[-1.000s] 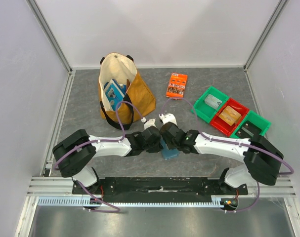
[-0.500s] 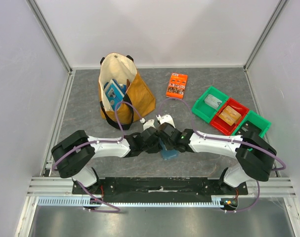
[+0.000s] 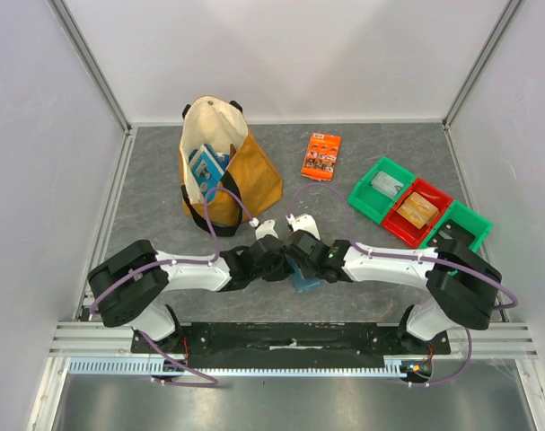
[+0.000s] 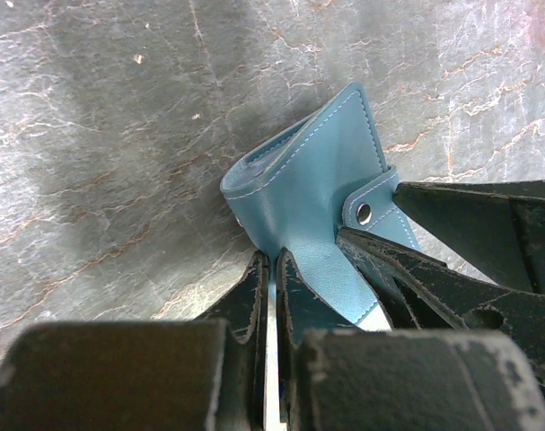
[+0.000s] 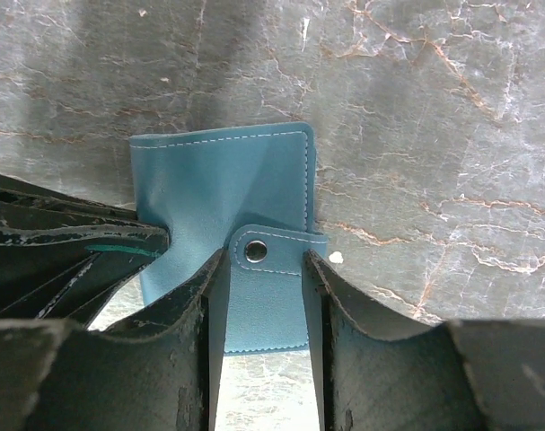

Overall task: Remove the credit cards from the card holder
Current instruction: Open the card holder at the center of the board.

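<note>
The holder [image 5: 220,184] seems soft and light; left gripper [image 4: 272,268] pinches its cover, right gripper [image 5: 265,269] open astride the tab [image 5: 279,244], likely the best hold.

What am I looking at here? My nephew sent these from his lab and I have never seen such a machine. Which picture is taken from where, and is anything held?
These are two robot arms bolted at the table's near edge, each ending in two-fingered jaws. The wide picture comes from a fixed camera above and behind them: left arm on the left, right arm on the right. The two close-ups come from a camera on each wrist, looking along its own jaws. On the grey table are a tote bag, an orange packet and green and red bins. Between the arms is a light-blue card holder. The left jaws are shut on its edge; the right jaws stand open astride its closing tab.
</note>
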`<control>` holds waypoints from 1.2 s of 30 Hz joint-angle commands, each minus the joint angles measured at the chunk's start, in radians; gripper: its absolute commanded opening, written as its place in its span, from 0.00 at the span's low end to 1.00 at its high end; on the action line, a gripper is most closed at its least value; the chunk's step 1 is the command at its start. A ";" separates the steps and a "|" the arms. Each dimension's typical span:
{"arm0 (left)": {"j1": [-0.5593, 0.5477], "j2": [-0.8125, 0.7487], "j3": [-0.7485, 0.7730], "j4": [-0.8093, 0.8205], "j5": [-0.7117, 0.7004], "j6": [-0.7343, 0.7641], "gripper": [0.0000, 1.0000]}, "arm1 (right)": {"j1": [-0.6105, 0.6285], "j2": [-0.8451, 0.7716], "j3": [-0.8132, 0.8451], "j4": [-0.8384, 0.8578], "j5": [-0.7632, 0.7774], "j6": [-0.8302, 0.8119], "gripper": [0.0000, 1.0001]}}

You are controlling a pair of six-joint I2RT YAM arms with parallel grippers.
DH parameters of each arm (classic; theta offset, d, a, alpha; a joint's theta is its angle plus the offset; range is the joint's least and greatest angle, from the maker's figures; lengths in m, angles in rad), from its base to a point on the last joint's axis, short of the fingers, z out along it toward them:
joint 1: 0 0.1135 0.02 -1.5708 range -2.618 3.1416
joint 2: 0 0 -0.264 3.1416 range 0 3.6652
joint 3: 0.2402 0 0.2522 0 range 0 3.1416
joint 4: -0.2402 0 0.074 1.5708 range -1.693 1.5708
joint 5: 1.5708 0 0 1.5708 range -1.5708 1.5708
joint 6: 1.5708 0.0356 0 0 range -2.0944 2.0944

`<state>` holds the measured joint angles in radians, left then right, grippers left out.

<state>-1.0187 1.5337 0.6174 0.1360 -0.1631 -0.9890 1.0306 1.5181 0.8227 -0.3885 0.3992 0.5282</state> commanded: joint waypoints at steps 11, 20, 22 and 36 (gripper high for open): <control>-0.004 -0.067 -0.077 -0.073 -0.033 -0.043 0.02 | 0.006 0.074 0.013 -0.107 0.225 0.049 0.10; -0.004 -0.103 -0.097 -0.110 -0.064 -0.053 0.02 | -0.010 0.016 0.016 -0.168 0.285 0.082 0.00; -0.004 -0.104 -0.097 -0.115 -0.064 -0.053 0.02 | -0.030 0.008 0.007 -0.170 0.276 0.082 0.00; 0.006 -0.106 -0.071 -0.130 -0.062 0.002 0.02 | -0.233 -0.162 -0.131 0.019 -0.088 0.038 0.00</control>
<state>-1.0172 1.4277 0.5350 0.0937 -0.1898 -1.0351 0.7990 1.3979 0.7052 -0.4236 0.4129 0.5831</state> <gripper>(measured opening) 0.036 0.004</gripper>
